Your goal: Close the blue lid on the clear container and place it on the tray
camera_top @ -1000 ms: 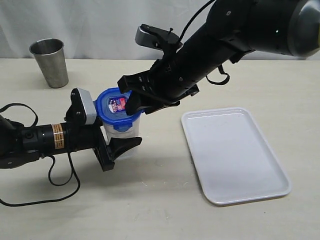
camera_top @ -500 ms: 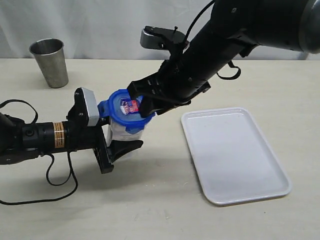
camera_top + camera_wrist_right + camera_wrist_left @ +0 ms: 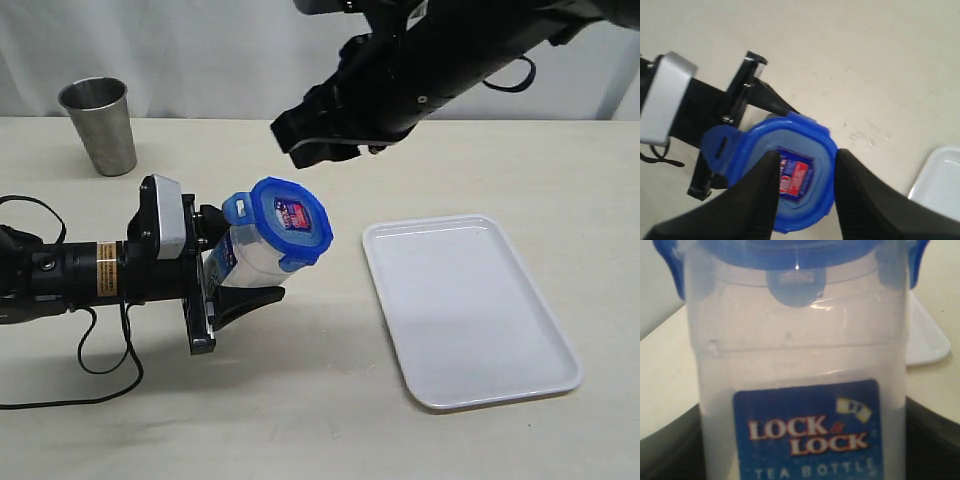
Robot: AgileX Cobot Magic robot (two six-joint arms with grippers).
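Left of the worktop's middle, the left fingers are clamped on the body of the clear container, which leans hard toward the tray with the blue lid seated on its mouth. The tray lies flat toward the worktop's right edge, well apart from the container. The right fingers hang above the lid, spread, with nothing between them.

We judge the step in hand to be the closing of the lid. To do it well we should first bring the container upright and keep the grip low on the body, clear of the flaps. Afterwards we would set the base on a bare part of the tray and let go only once it sits flat. One flap juts out at the lid's edge, so we doubt every latch is snapped and would avoid jolts. We cannot tell whether the base touches the worktop.

A second ago the right fingers were down at the lid and the container stood near upright. Now they have risen clear and the container has tilted toward the tray.
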